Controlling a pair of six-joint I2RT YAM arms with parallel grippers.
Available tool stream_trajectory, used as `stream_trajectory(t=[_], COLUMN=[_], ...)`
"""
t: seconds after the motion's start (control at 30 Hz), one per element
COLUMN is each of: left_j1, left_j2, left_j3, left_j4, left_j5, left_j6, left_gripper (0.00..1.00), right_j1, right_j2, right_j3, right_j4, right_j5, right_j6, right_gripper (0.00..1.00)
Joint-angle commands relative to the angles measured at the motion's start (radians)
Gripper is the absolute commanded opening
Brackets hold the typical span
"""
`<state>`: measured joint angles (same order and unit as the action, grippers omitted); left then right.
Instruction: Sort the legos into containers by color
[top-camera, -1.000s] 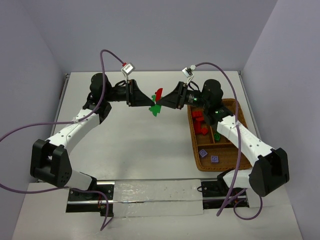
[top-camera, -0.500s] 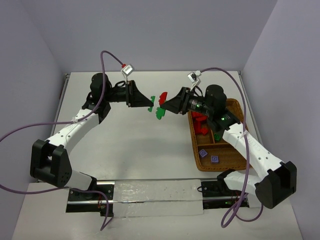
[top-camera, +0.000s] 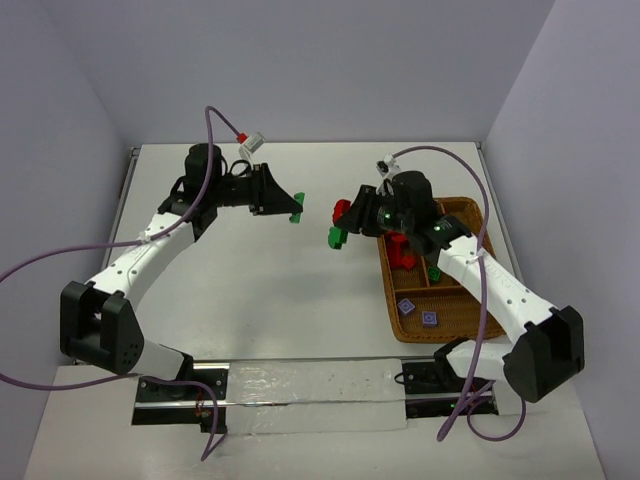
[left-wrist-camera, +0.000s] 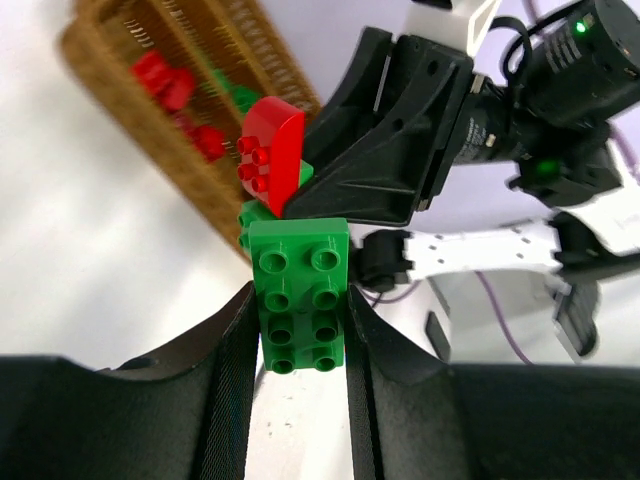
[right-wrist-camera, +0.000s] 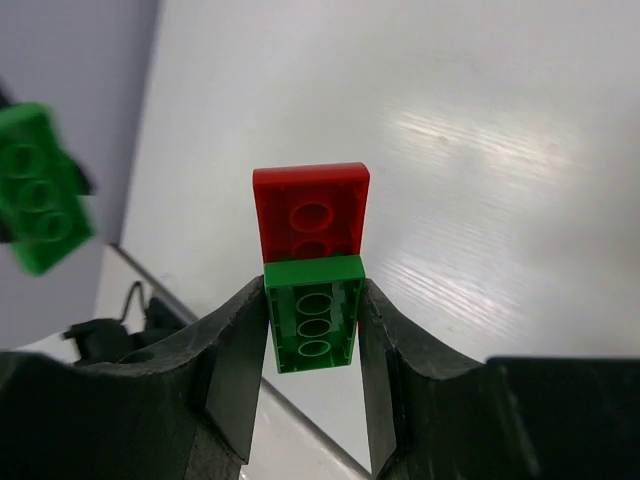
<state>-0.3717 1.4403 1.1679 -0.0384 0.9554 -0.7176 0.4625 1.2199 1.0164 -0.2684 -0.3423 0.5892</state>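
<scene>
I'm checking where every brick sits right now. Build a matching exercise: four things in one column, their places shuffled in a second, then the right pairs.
Things
1. lone green brick
2. red-and-green stack
3. purple bricks
4. loose red bricks

Places
A. near end of the wicker tray
B. gripped in the right pincer
C. farther back in the tray
D. gripped in the left pincer

Pairs: 1-D, 2-B, 3-A, 4-C
</scene>
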Motion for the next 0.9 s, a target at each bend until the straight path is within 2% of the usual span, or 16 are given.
stream_trajectory(t=[0.0, 0.33, 0.43, 0.5, 0.63, 0.67, 0.7, 0.77, 0.87], left_j1=[-0.005, -0.021, -0.028, -0.03, -0.03, -0.03, -0.03, -0.03, -0.033], left_j2=[-0.009, 0.063, 0.082, 0.082, 0.084, 0.085, 0.089, 0.096, 0.107], left_j3=[0.091, 0.149, 0.165, 0.164, 0.167, 0.168, 0.167, 0.167, 0.166], left_j4=[-0.185, -0.226, -0.25, -0.257, -0.28, -0.285, -0.29, -0.298, -0.316], left_j5=[-0.128, -0.218, -0.25, -0.265, -0.311, -0.319, -0.331, -0.348, -0.386], left_j6=[0.11, 0.089, 0.095, 0.092, 0.09, 0.09, 0.088, 0.083, 0.078], left_gripper=[0.0, 0.0, 0.0, 0.0, 0.0, 0.0, 0.0, 0.0, 0.0], right_j1=[0.007, 0.108, 0.124, 0.126, 0.131, 0.131, 0.132, 0.133, 0.133], right_j2=[0.048, 0.179, 0.23, 0.259, 0.283, 0.283, 0.288, 0.287, 0.275], right_j3=[0.035, -0.009, -0.016, -0.015, 0.01, 0.01, 0.024, 0.038, 0.047], right_j4=[-0.141, -0.186, -0.174, -0.169, -0.178, -0.178, -0.188, -0.201, -0.214], right_j5=[0.141, 0.28, 0.299, 0.299, 0.299, 0.299, 0.303, 0.312, 0.328], right_j6=[-0.035, -0.057, -0.055, -0.055, -0.063, -0.065, -0.068, -0.073, -0.07], right_gripper=[0.0, 0.01, 0.15, 0.36, 0.7, 0.7, 0.76, 0.81, 0.82])
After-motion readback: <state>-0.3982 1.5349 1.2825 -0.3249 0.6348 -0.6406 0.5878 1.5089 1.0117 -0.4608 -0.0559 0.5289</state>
